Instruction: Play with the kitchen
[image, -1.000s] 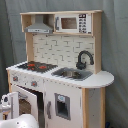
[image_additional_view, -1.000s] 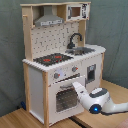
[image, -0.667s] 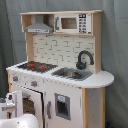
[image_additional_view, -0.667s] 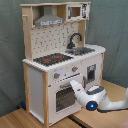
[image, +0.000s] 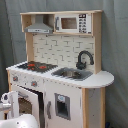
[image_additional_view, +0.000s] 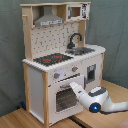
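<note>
your toy kitchen (image_additional_view: 60, 65) stands upright on a wooden counter (image_additional_view: 20, 119) in front of a grey curtain (image_additional_view: 11, 50), filling both exterior views. in the second exterior view your gripper (image_additional_view: 74, 86) reaches in from the second exterior view's right and sits at the top edge of the windowed oven door (image_additional_view: 65, 96), just under the knobs (image_additional_view: 57, 76). you cannot tell whether the fingers are apart or together. in the first exterior view the oven door (image: 27, 102) hangs ajar.

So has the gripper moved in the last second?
Yes. In the second exterior view the gripper has shifted toward the second exterior view's left, closing in on the kitchen and now meeting the oven door.
</note>
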